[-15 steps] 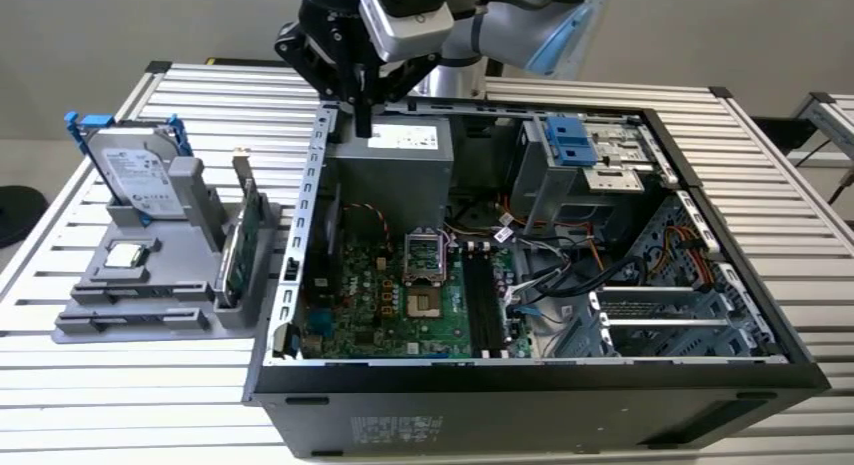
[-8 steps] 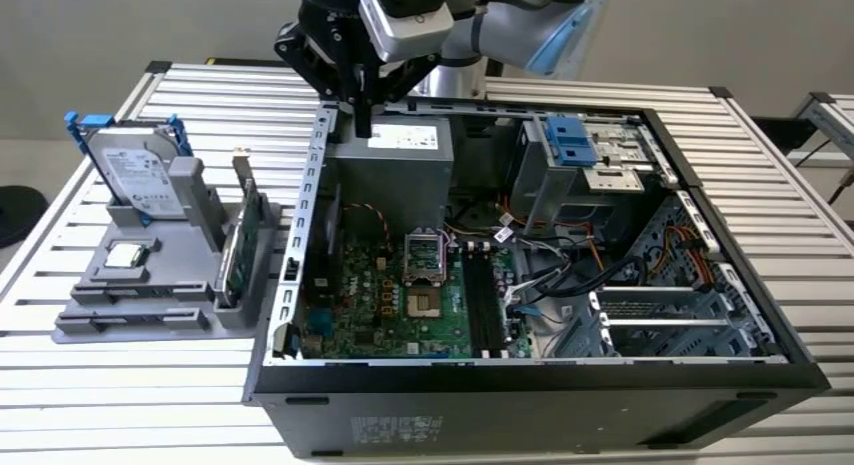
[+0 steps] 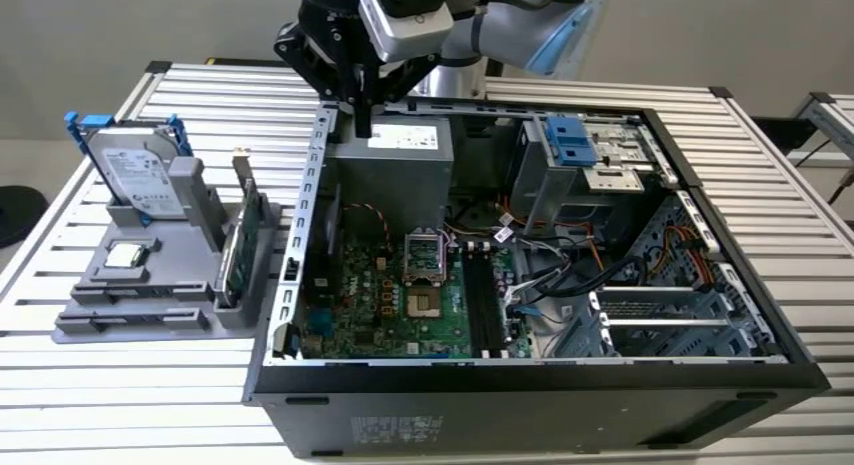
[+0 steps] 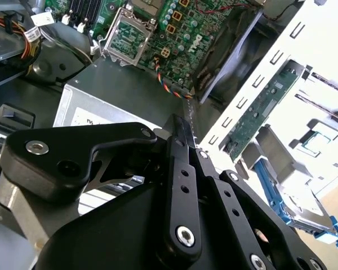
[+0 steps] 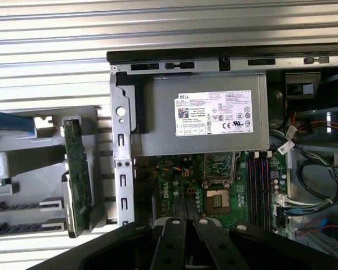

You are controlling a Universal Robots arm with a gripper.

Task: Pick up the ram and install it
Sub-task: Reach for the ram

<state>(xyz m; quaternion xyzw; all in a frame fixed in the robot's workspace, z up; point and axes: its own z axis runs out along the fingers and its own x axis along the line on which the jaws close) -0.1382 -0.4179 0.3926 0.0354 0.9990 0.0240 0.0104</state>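
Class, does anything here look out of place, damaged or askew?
Nothing looks damaged or spilled. The computer case lies open on its side, cables loose inside, and the hard drive and green card stand in a grey holder.

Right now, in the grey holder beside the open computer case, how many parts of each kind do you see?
Hard drive in blue frame: 1
Green card with metal bracket: 1
Square silver chip: 1
Total: 3
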